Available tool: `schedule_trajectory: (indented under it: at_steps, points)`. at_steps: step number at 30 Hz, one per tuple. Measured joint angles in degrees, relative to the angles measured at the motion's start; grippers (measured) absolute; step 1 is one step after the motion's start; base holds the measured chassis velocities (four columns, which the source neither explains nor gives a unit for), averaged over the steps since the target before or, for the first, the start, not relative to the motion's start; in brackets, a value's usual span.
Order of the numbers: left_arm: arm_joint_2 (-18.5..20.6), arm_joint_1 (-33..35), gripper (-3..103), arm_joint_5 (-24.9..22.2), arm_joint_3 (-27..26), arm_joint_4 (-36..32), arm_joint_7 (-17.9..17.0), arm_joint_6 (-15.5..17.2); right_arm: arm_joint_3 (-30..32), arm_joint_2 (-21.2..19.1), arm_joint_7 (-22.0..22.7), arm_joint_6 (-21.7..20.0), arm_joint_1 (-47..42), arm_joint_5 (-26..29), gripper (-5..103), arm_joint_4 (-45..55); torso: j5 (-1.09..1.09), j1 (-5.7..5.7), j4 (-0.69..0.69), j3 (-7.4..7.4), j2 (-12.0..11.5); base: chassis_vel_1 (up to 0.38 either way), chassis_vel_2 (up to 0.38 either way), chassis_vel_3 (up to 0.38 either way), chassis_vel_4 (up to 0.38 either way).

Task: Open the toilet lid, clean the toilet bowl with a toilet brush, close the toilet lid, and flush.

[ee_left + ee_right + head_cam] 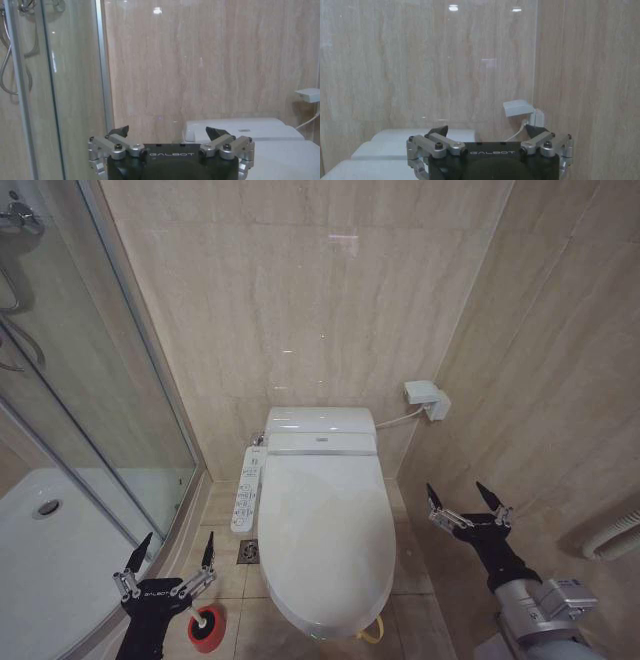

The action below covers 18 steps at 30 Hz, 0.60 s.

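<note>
The white toilet lid [325, 530] lies shut over the seat, so the toilet bowl is hidden beneath it. A small yellow clip [372, 635] sticks out at the lid's front rim. My left gripper [178, 540] hangs open left of the toilet, just above a red holder [207, 627] on the floor. A dark round shape sits in the holder; the toilet brush's light handle rises from it. My right gripper [456, 492] hangs open to the right of the toilet, near the side wall. The wrist views show the left gripper [166, 131] and the right gripper [485, 129] open and holding nothing.
A glass shower enclosure [90, 380] with a white tray [50, 550] stands on the left. A control panel [245, 490] juts from the toilet's left side above a floor drain [249, 551]. A white wall box [425, 398] with a cable and a white hose [615, 540] are on the right.
</note>
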Motion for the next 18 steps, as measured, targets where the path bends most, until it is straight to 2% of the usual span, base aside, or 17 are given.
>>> schedule_trajectory:
  at_steps: [4,7,8,9,10,13,17,18]
  points:
    - [0.2,-0.33,100,-0.56,-0.36,0.0,0.07,0.7,0.0,0.0,0.0,0.0,0.0,0.0,100,0.0,0.0,0.0,0.01,0.0,0.0,0.0,0.0,0.0,0.0]
    - [1.63,-2.64,100,-4.78,-2.96,0.0,0.66,5.53,0.0,0.0,0.0,0.0,0.0,0.0,100,0.0,-0.01,0.0,0.0,0.0,0.0,0.0,0.0,0.0,0.0]
    - [1.63,-2.64,100,-4.78,-2.96,0.0,0.66,5.53,0.0,0.0,0.0,0.0,0.0,0.0,100,0.0,-0.01,0.0,0.0,0.0,0.0,0.0,0.0,0.0,0.0]
    - [2.05,-3.28,100,-6.0,-3.75,0.0,0.84,6.96,0.0,0.0,0.0,0.0,0.0,0.0,100,0.0,0.0,0.0,-0.01,0.0,0.0,0.0,0.0,0.0,0.0]
    - [3.38,-5.41,100,-9.91,-6.13,0.0,1.45,11.47,0.0,0.0,0.0,0.0,0.0,0.0,100,0.0,-0.01,0.0,-0.01,0.0,0.0,0.0,0.0,0.0,0.0]
    - [3.98,-6.38,100,-11.38,-7.04,0.01,1.7,12.74,0.01,0.0,0.01,0.0,0.0,0.0,100,0.0,-0.02,0.0,0.03,0.0,0.0,0.0,0.0,0.0,0.0]
    - [7.8,-11.15,100,-19.3,-12.42,0.03,3.48,17.55,0.01,0.0,0.0,0.0,0.0,0.0,100,0.0,0.0,0.0,-0.01,0.0,0.0,0.0,0.0,0.0,0.0]
    - [7.8,-11.15,100,-19.3,-12.42,0.03,3.48,17.55,0.01,0.0,0.0,0.0,0.0,0.0,100,0.0,0.0,0.0,-0.01,0.0,0.0,0.0,0.0,0.0,0.0]
